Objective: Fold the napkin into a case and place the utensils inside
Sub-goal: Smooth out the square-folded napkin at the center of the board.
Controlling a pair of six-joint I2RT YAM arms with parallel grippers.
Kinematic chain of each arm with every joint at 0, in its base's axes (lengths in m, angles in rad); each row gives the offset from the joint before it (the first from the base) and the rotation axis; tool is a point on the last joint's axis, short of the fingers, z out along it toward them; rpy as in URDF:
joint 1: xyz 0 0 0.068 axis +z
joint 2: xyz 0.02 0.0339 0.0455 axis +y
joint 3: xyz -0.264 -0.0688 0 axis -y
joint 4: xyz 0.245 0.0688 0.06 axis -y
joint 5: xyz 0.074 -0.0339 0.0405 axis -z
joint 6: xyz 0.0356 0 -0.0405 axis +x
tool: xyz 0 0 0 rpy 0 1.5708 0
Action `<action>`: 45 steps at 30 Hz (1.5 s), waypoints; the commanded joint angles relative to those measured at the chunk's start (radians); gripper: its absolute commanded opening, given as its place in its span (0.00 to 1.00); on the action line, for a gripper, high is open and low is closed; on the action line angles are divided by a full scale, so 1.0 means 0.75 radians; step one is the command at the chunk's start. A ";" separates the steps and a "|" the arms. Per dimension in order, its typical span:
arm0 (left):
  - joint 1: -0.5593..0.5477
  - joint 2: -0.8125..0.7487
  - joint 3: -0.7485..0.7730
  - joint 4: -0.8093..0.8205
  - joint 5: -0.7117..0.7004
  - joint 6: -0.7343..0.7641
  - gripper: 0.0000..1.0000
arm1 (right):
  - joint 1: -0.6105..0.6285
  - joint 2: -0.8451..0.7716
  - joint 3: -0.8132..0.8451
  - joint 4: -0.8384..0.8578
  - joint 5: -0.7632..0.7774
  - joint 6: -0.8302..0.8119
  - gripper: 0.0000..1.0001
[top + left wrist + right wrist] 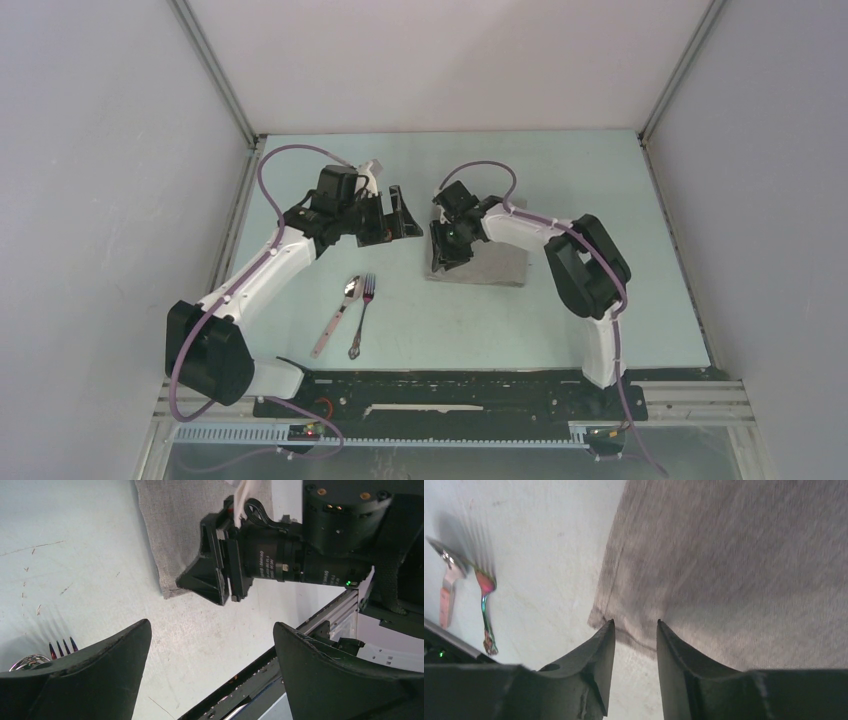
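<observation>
Soft, limp and light, the folded grey woven napkin [490,265] lies just 3 o'clock of centre on the pale tabletop [560,180]; pinch a hem corner. The right hand [635,623], narrowly parted and empty, hangs over its 9 o'clock end; the left hand [211,625] gapes empty.

The right tool [635,626], its dark jaws a little apart with nothing between them, points at a corner of the grey napkin [734,555] spread on the pale surface [534,540]. The spoon [449,575] and fork [485,605] lie side by side at far left.
</observation>
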 commanded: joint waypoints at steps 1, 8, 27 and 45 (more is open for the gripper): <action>0.003 -0.011 -0.010 0.053 0.009 0.009 0.98 | -0.059 -0.250 -0.105 -0.021 -0.060 0.049 0.47; -0.133 0.274 -0.015 0.399 0.087 -0.340 0.92 | -0.366 -0.529 -0.559 0.323 -0.497 0.101 0.65; -0.137 0.771 0.017 0.498 0.074 -0.485 0.65 | -0.807 -0.506 -0.889 0.377 -0.556 0.041 0.79; -0.214 0.711 0.180 0.274 0.154 -0.295 0.81 | -0.728 -0.552 -0.849 0.421 -0.670 0.140 0.87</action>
